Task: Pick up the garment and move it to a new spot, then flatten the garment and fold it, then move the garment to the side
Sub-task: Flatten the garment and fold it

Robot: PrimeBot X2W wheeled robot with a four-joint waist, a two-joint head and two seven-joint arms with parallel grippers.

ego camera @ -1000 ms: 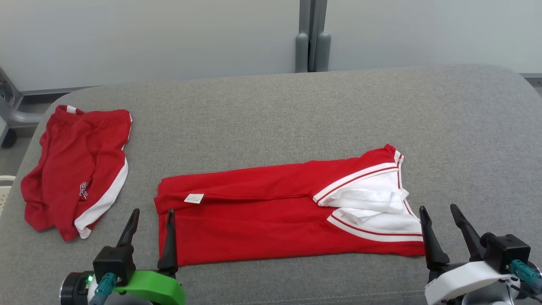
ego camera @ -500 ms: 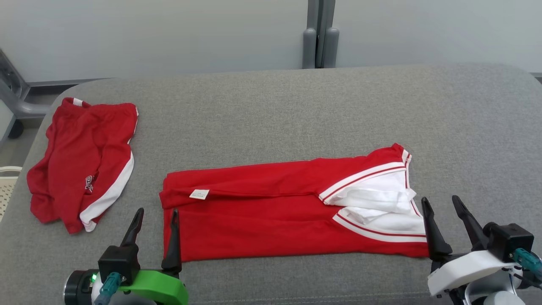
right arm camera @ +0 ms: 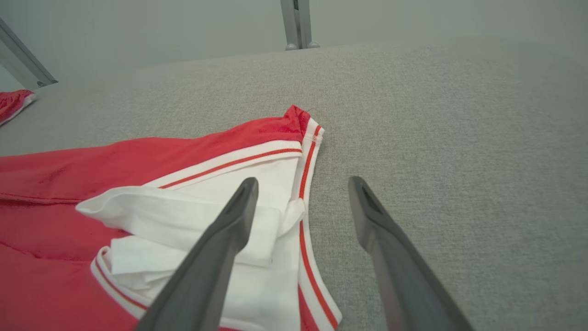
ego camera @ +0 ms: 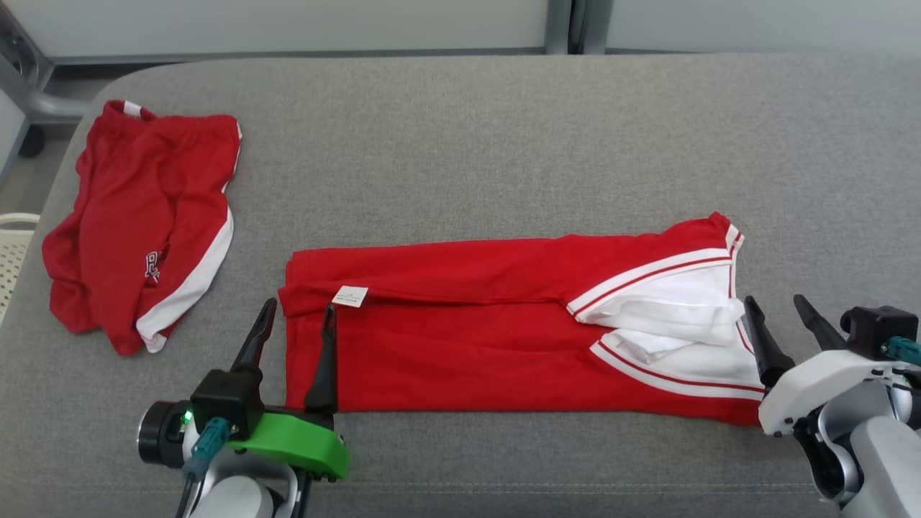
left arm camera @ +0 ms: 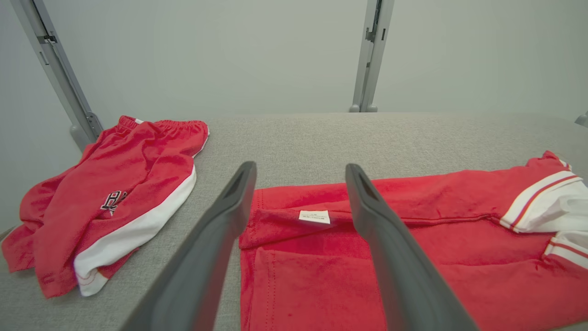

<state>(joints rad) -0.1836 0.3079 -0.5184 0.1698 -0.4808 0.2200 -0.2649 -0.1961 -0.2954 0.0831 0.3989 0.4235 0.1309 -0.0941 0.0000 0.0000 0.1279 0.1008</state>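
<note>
Two red pieces of clothing lie on the grey padded surface (ego camera: 504, 144); the folded garment (ego camera: 468, 338) stretches as a long band across the near middle, red end to the left, white lining (ego camera: 676, 309) with red-and-white striped trim to the right; a small white label (ego camera: 352, 296) sits near its left end, on the edge of a fold; the red shorts (ego camera: 137, 223), with a white side stripe, lie crumpled at the far left, well apart from it.

The left gripper (ego camera: 299, 306) stands wide open with nothing between its fingers; it straddles the garment's left edge, one finger over red cloth just beside the label, the other over bare grey to the left; whether a fingertip touches the cloth cannot be told.

The right gripper (ego camera: 773, 299) is likewise fully spread and empty; it is at the garment's right end, its left finger at the edge of the white lining, its right finger over bare surface beyond the striped hem.
</note>
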